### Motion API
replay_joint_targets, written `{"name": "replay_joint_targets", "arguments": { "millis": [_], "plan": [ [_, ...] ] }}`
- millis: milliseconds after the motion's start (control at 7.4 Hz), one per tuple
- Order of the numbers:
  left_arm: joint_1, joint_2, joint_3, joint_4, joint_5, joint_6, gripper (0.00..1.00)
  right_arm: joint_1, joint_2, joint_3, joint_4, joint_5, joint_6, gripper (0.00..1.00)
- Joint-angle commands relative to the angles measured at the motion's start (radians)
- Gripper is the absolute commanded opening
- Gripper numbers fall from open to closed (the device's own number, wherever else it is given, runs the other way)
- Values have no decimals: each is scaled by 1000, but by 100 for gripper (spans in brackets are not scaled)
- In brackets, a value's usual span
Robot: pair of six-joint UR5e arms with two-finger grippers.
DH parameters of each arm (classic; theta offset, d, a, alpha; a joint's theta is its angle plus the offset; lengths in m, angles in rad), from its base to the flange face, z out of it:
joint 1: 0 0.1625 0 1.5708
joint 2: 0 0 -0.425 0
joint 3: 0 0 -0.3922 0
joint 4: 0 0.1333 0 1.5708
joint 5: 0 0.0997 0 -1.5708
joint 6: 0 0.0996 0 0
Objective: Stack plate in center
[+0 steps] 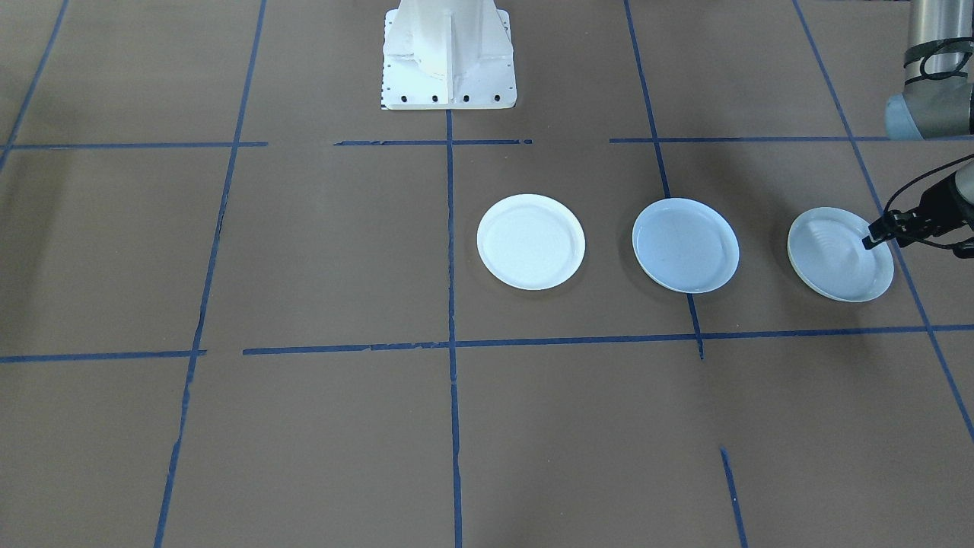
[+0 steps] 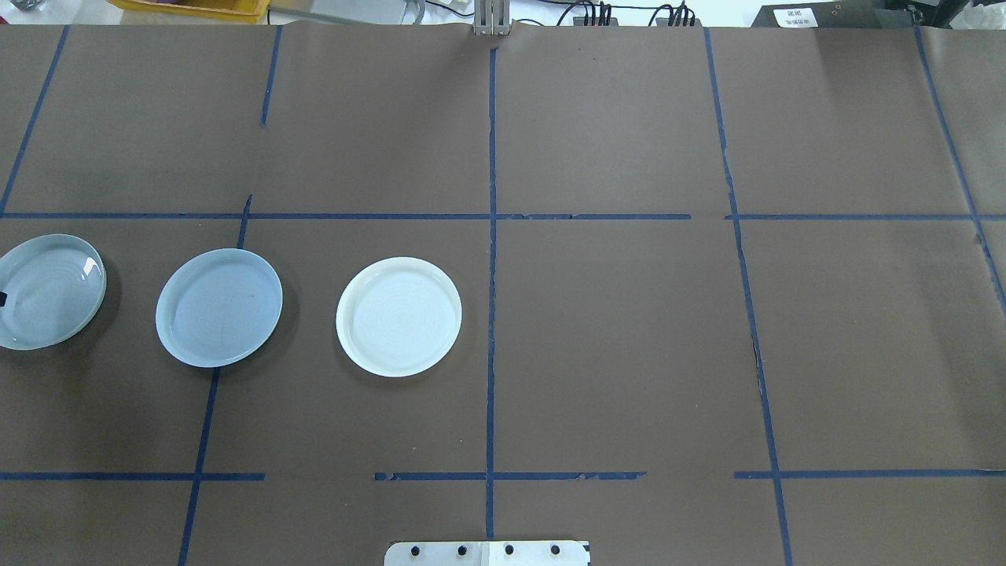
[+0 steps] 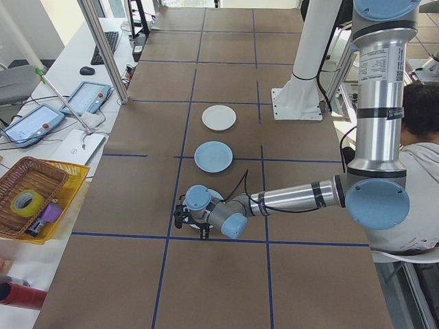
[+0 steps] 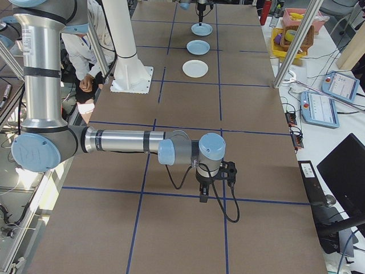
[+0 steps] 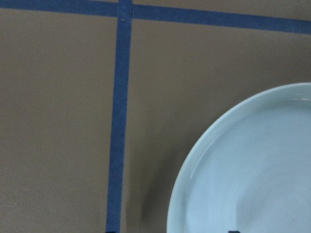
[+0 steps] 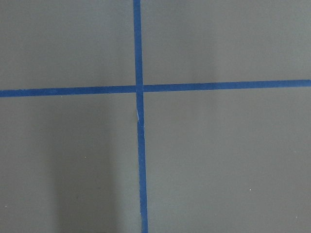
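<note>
three plates sit in a row — the center plate [image 1: 685, 245] lies flat between the white plate [image 1: 531, 241] and the ringed plate [image 1: 840, 254], whose outer rim the left gripper [image 1: 875, 237] straddles with open fingers; right gripper's [image 4: 212, 181] opening cannot be told.

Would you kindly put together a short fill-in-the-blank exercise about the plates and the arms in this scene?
1. The table holds ____ plates in one row.
2. The left gripper is at the rim of the ____ plate.
3. The middle plate is the smooth pale blue-grey plate; the bright white plate lies nearest the robot's ____.
4. The right wrist view shows only brown table and crossing ____ tape lines.

Missing words: three; ringed; base; blue
</note>
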Motion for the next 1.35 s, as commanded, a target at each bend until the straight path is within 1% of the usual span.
{"name": "replay_joint_targets", "arguments": {
  "millis": [0, 135, 270, 405, 541, 676, 811, 946, 1081, 1216],
  "plan": [
    [1, -3, 2, 2, 0, -2, 8, 0, 0, 0, 0, 1, 0, 100],
    [1, -5, 5, 6, 0, -7, 0, 0, 0, 0, 0, 1, -1, 100],
    [1, -6, 8, 9, 0, -5, 0, 0, 0, 0, 0, 0, 0, 100],
    [-1, -5, 4, 17, -63, -4, 0, 0, 0, 0, 0, 1, -1, 100],
    [-8, -6, -2, 24, -209, -2, 0, 0, 0, 0, 0, 1, 0, 100],
    [-46, -6, -13, 25, -264, -2, 0, 0, 0, 0, 0, 0, 0, 100],
    [-85, -8, -45, 26, -267, -2, 0, 0, 0, 0, 0, 1, 0, 100],
    [-97, -8, -99, 40, -267, -27, 0, 0, 0, 0, 0, 1, 0, 100],
    [-97, -9, -164, 64, -260, -110, 0, 0, 0, 0, 0, 1, 0, 100],
    [-93, -11, -217, 63, -229, -216, 0, 0, 0, 0, 0, 1, 0, 100]
  ]
}}
